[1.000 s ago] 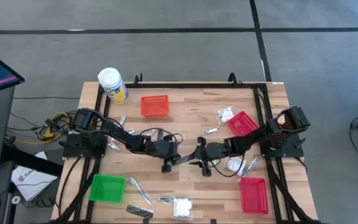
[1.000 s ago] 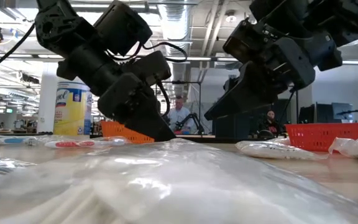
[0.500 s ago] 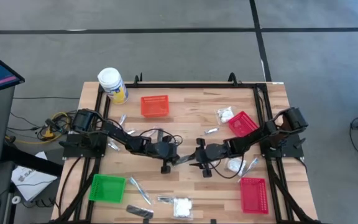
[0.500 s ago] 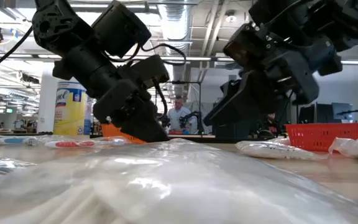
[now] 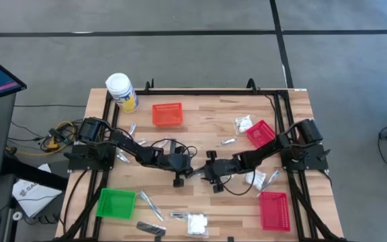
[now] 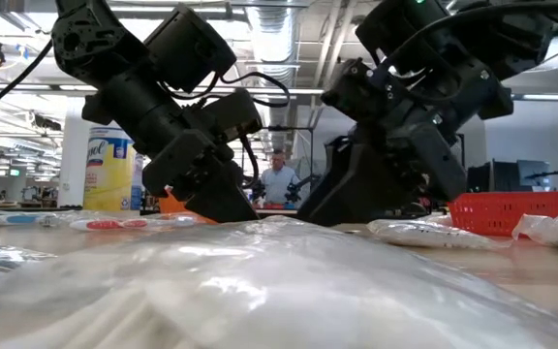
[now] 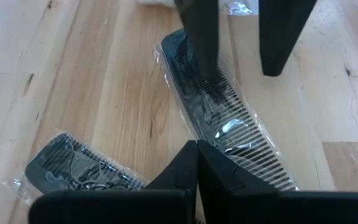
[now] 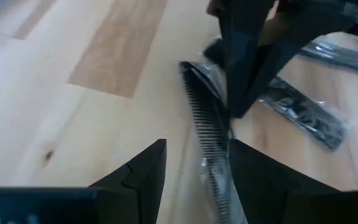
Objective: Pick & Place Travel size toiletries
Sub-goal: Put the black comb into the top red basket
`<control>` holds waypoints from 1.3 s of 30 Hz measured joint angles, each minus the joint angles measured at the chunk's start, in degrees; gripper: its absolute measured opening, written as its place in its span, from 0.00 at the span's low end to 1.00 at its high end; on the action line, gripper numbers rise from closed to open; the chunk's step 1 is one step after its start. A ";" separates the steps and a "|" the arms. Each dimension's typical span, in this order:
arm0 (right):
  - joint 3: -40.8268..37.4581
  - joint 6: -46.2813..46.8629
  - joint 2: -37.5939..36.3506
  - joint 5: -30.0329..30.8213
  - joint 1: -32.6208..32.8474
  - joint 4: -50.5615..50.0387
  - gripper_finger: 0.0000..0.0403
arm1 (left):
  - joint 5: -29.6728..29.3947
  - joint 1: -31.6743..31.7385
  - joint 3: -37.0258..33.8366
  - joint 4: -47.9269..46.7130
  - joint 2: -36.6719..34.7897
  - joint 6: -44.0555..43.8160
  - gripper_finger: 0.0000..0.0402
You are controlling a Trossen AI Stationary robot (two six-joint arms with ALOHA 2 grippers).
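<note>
The left hand [image 5: 188,172] is closed tight on the wrapped comb [image 7: 222,118] at mid-bench [image 5: 207,114]. The right hand [image 5: 203,173] (fingers spread narrowly) straddles its other end.

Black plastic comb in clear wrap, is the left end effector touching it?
Touching. Right wrist view shows the left end effector pinched shut on the black plastic comb in clear wrap.

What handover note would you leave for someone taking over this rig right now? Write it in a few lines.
Left hand: shut on a wrapped comb at table centre.
Right hand: open, astride the comb's other end.
Second comb lies nearby; white packets lie loose on the table.
Done: comb gripped.
Left: place it, then the others.
</note>
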 joint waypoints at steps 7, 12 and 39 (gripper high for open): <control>-0.07 -2.26 -0.01 8.13 1.31 -2.39 0.47 | 0.39 0.04 0.00 -0.08 0.00 0.04 0.01; -0.07 -3.28 -0.01 9.47 1.73 -2.76 0.49 | 0.60 0.04 0.00 -0.10 0.00 0.18 0.01; -0.07 -6.16 -0.01 16.43 1.69 -1.46 0.36 | 3.69 0.81 0.00 -0.04 0.07 0.20 0.01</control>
